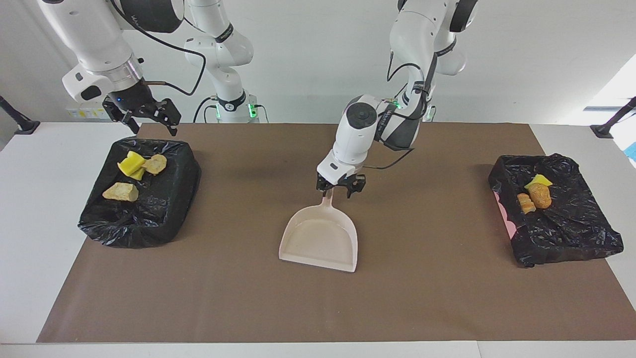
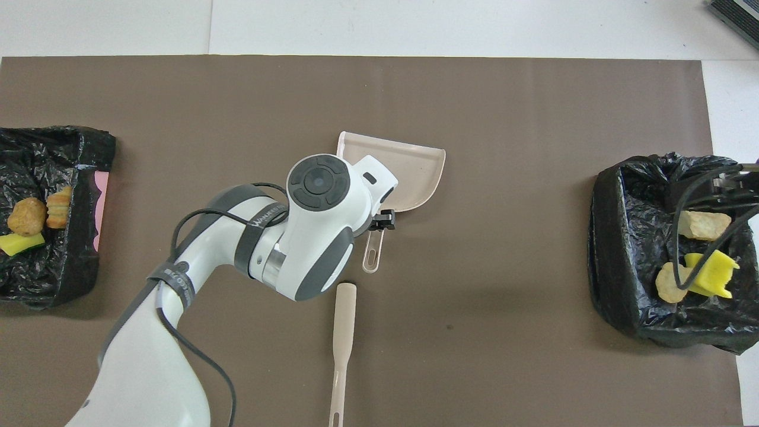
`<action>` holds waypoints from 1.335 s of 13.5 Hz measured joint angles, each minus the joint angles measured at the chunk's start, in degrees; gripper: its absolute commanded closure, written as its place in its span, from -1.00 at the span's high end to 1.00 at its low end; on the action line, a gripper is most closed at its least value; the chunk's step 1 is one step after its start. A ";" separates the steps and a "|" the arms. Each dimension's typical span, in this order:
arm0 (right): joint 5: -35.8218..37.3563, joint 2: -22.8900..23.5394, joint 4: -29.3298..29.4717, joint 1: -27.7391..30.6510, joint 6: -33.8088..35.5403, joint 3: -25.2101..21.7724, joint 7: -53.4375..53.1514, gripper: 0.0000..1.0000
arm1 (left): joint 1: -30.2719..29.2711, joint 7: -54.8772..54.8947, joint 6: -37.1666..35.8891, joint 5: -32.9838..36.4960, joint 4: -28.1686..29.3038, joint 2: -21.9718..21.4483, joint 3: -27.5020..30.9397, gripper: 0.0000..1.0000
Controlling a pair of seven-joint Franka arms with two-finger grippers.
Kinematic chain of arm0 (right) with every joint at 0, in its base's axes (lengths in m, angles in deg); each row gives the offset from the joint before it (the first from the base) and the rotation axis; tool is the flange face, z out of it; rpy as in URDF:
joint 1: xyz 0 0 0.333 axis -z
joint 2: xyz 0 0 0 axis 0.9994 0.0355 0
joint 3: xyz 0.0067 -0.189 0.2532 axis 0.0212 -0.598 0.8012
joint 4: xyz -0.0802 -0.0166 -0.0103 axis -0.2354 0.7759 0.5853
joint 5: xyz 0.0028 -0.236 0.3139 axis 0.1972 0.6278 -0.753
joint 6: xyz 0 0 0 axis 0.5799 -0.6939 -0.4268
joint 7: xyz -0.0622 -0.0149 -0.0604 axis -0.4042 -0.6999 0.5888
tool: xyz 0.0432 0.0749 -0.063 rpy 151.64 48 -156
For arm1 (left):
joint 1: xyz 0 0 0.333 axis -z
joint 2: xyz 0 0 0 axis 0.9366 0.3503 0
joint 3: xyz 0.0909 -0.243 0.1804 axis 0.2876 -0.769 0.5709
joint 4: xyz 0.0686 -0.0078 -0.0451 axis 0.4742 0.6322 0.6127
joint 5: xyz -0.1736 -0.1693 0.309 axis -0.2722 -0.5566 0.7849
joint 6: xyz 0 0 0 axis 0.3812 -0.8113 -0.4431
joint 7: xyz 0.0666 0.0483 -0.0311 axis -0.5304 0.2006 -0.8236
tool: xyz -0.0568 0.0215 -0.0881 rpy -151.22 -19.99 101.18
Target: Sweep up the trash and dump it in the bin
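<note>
Sweeping apparently finished: no trash loose on the brown mat [image 1: 427, 298]. 3 pieces (2 beige lumps, 1 yellow sponge) in the bin at the right arm's end [image 1: 164, 199]; 3 more visible in the bin at the left arm's end [image 1: 571, 228], namely yellow sponge [image 1: 540, 180], orange-brown lump [image 1: 539, 195] and a smaller ridged piece [image 1: 524, 203]. Dustpan [image 1: 320, 238] empty, flat mid-table; brush [image 2: 343, 338] nearer the robots. Little left beyond pulling back. Left gripper [image 1: 342, 187] spread wide just over the dustpan handle, pinching nothing. Right gripper [image 1: 144, 115] waiting above its bin, fingers apart, empty.
</note>
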 measured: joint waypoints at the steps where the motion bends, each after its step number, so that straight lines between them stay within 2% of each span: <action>1: 0.00 0.00 0.00 0.00 0.00 0.00 0.00 1.00 | -1.72 0.08 -2.57 0.00 -0.09 -1.56 0.09 1.00; 4: 0.00 0.00 0.00 0.00 0.00 0.00 0.00 1.00 | -6.32 0.34 -7.17 0.00 -0.03 -5.35 0.21 1.00; 8: 0.00 0.00 0.00 0.00 0.00 0.00 0.00 1.00 | -12.35 3.79 -9.64 0.01 0.51 -6.65 0.25 1.00; 14: 0.00 0.00 0.00 0.00 0.00 0.00 0.00 1.00 | -22.88 22.36 -13.69 0.02 2.03 -11.26 0.32 1.00; 18: 0.00 0.00 0.00 0.00 0.00 0.00 0.00 1.00 | -29.08 33.74 -15.21 0.05 2.54 -12.47 0.35 1.00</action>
